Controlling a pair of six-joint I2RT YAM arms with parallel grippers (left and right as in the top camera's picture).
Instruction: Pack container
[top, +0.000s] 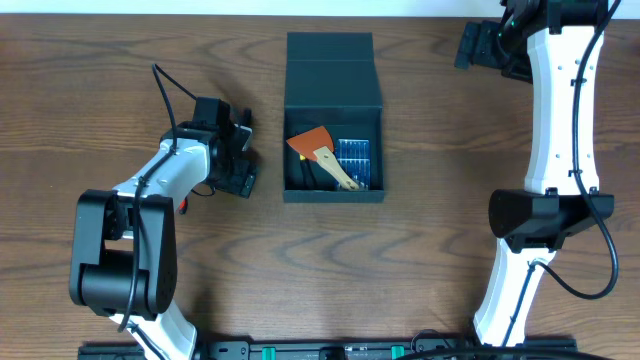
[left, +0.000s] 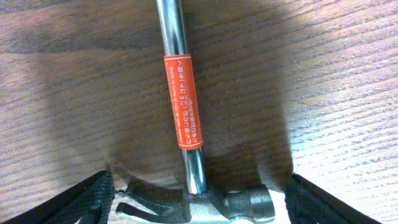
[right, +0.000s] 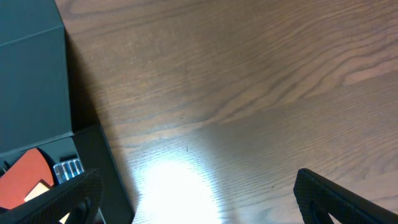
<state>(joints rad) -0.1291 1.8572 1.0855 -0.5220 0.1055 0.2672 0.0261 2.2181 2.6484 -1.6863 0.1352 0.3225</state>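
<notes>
Two grippers, both gaping wide, neither holding anything. I'm reading the step as grabbing the hammer (left: 184, 99) to go in next.

The left gripper (left: 198, 202) is hanging over the hammer, which is lying flat on the surface (top: 430, 250). Its fingers (left: 93, 199) are straddling the hammer head (left: 239, 205), one on each side and only just clear of the steel. From overhead the hammer is mostly hiding under the left arm.

The container (top: 334, 192) is sitting open just to the right of that gripper with its lid flap folded back. It is already holding an orange scraper (top: 318, 148) and a blue drill-bit case (top: 354, 155).

The right gripper (right: 196, 193) is idling at the far right corner over bare wood, with the container's corner showing at the left edge of its view.

To do it well, I'm thinking: come straight down and close across the neck where the chrome shaft is meeting the head. That is the heavy end, so the handle should be drooping less on the lift. The shaft is round and slick, so I'm expecting it to roll or twist if the pads are landing off-centre, and I'm wanting them square to it. The orange label is a poor spot, too far from the weight.

I'm also judging the box tight. The hammer probably needs to go in on a diagonal, over the scraper, lowered gently rather than dropped.
</notes>
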